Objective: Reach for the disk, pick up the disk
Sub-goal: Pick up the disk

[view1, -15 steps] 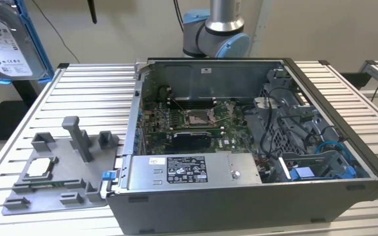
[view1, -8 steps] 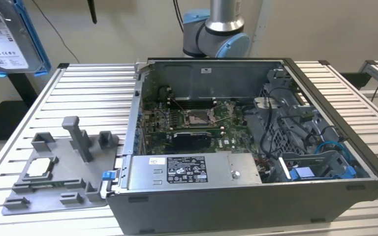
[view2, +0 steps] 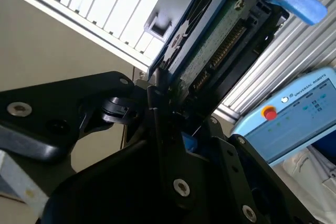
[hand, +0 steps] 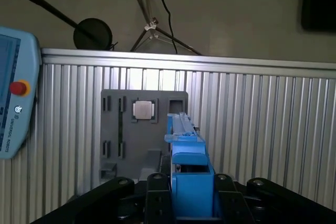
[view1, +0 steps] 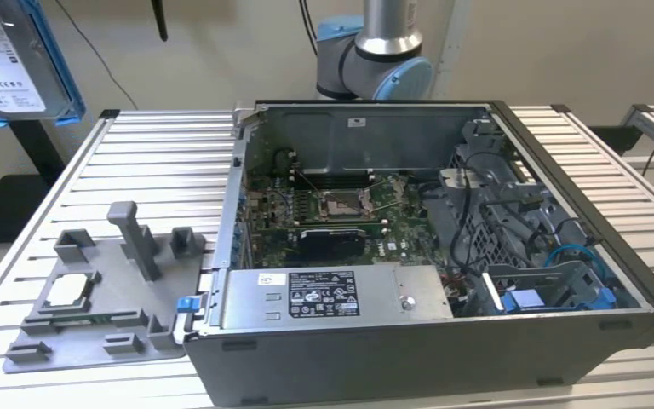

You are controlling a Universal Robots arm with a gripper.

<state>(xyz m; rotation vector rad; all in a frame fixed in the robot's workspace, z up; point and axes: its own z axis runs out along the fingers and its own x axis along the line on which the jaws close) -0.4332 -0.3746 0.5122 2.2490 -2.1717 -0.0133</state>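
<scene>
The disk (view1: 9,60) hangs high at the exterior view's left, well above the slatted table, showing its silver face, white label and blue carrier frame. In the first wrist view my gripper (hand: 191,187) is shut on the disk (hand: 186,150), whose blue edge stands upright between the black fingers (hand: 157,187). The second wrist view shows the disk's (view2: 215,40) green circuit-board underside and connector, clamped between the fingers (view2: 157,103). The disk touches nothing but the gripper.
An open computer case (view1: 418,256) stands mid-table in front of the arm's base (view1: 373,60). A grey fixture (view1: 100,298) at the exterior view's left carries a small square chip (hand: 143,109). A blue teach pendant (hand: 16,103) lies at the table's edge.
</scene>
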